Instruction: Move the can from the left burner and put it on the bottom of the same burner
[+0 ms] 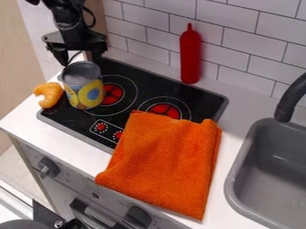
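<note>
wht ctr (239,112) | blk hob (134,71) inset | org cloth (164,161) part on hob, part on ctr | red btl (190,56) upright, hob rear | ylw croissant (51,95) @ hob L edge | gry sink (269,143) R

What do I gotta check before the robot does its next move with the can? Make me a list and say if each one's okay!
1. Can standing up: ok, it is upright.
2. Tool open: ok, its fingers are spread.
3. Fingers lined up on both sides of the can: cannot tell; they are up by its rim, but the depth is unclear.
4. Room on the can's left: not ok, the croissant is close by and might get bumped.
5. Towel off the left burner's red middle: ok.
</note>
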Robot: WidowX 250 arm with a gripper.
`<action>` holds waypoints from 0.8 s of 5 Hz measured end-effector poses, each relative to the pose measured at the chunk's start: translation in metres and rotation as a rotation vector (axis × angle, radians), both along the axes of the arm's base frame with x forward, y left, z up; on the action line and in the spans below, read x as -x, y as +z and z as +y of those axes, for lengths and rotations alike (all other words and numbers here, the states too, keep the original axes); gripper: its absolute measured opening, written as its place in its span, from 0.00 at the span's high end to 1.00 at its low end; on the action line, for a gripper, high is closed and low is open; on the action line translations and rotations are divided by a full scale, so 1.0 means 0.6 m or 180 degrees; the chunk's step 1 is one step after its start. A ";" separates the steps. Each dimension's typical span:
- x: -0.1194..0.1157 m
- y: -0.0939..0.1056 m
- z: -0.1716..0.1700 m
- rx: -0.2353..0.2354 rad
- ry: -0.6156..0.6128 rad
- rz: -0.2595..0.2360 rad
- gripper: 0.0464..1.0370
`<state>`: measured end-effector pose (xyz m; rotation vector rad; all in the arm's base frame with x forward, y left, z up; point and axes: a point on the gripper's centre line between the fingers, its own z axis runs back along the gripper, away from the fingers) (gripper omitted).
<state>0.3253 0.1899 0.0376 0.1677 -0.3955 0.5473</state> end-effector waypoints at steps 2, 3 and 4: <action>0.013 0.008 -0.021 0.0128 0.0047 0.0021 0.04; 0.022 0.008 -0.023 0.0161 0.0122 0.0030 0.04; 0.027 0.006 -0.026 0.0221 0.0225 0.0088 0.04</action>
